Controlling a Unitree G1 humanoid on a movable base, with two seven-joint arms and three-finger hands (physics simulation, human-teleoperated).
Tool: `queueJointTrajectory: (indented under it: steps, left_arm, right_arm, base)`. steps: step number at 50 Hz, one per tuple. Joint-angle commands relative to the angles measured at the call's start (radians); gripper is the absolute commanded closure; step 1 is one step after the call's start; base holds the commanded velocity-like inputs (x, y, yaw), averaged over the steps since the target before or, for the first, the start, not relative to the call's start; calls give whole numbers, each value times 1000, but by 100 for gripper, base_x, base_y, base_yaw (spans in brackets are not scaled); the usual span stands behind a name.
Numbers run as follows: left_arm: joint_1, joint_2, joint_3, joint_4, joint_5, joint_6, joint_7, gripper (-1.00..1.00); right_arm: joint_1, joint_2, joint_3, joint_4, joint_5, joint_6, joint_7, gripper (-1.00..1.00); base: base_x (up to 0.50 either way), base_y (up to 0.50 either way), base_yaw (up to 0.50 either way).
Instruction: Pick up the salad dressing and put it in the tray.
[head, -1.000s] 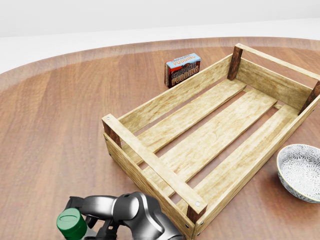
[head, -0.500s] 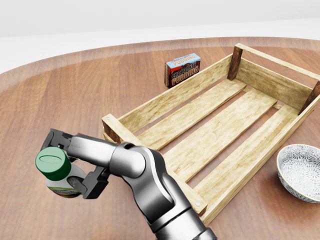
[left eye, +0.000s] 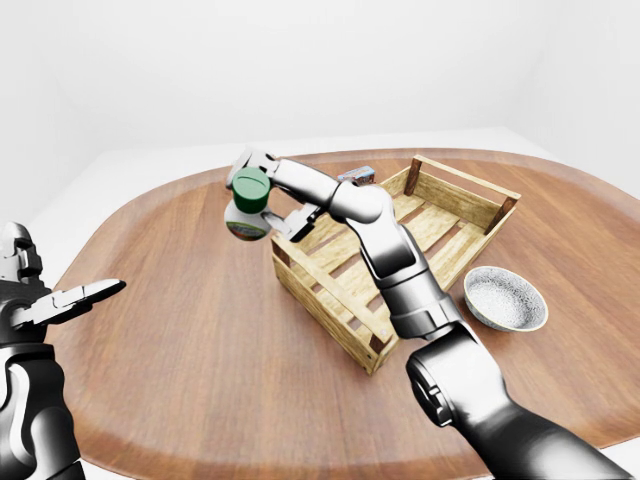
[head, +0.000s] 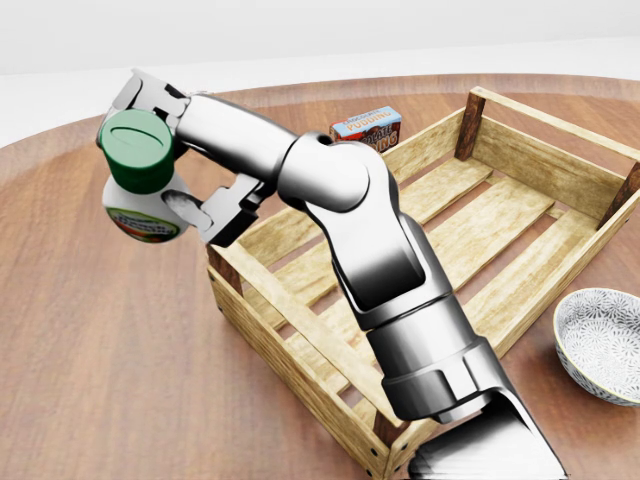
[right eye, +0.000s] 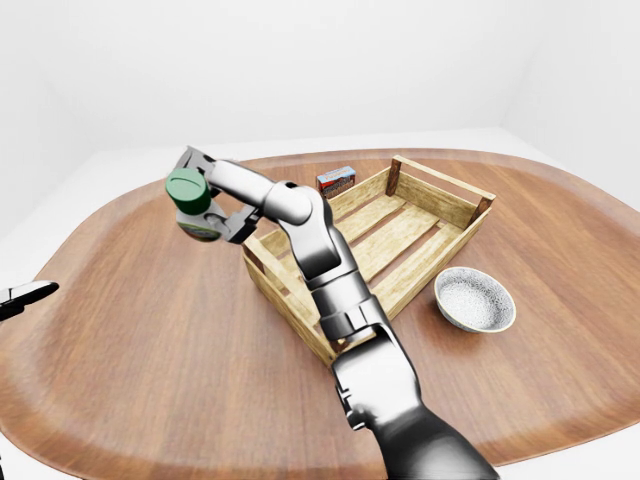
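Okay, my right hand (head: 185, 165) has its fingers clamped around the salad dressing (head: 143, 195), a squat white bottle with a ribbed green cap, held in the air left of the tray (head: 520, 260) in the head view; its label is too small for me to read. That tray is a slatted, pale wooden crate with dark corner posts. Beside its upper wall stands a box (head: 367, 128) reading "CHOCOLATE PUDDING". A patterned white bowl (head: 603, 343) sits right. My left hand (left eye: 70, 300) hangs open, fingers spread.
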Motion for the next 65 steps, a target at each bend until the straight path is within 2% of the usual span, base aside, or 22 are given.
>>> queueJointTrajectory:
  steps: [1,6,18,29,33,40,49,58,65]
  left_arm:
    - [1,-2,0,-7,1,0,1,-100]
    - [0,-2,-2,-12,3,0,2,-100]
    - [-3,-3,-5,-13,7,0,3,-100]
    - [-5,-9,-15,-17,13,0,5,-100]
    - [-5,-10,-20,-16,18,0,4,-100]
    - [-5,-6,-10,-15,11,0,3,-100]
    - [-7,-10,-20,-18,18,0,6,-100]
    - [-6,-9,-15,-16,14,0,3,-100]
    - [-9,-11,-27,-6,23,0,2,-100]
  right_arm:
    - [-191,-190,-113,144,140,0,0,100]
    - [-197,-279,-137,144,161,0,0,100]
    - [-90,-469,-211,54,193,0,0,100]
    - [125,-692,-341,-13,300,0,0,100]
    - [160,-737,-365,63,337,0,0,100]
    - [88,-819,-367,360,382,0,0,100]
    - [-13,-838,-332,713,342,0,0,100]
    - [-92,-780,-312,817,295,0,0,100]
    - [-105,-726,-315,858,249,0,0,100]
  base:
    - [0,0,0]
    - [0,0,0]
    - [0,0,0]
    - [0,0,0]
    - [0,0,0]
    - [0,0,0]
    - [0,0,0]
    - [0,0,0]
    - [0,0,0]
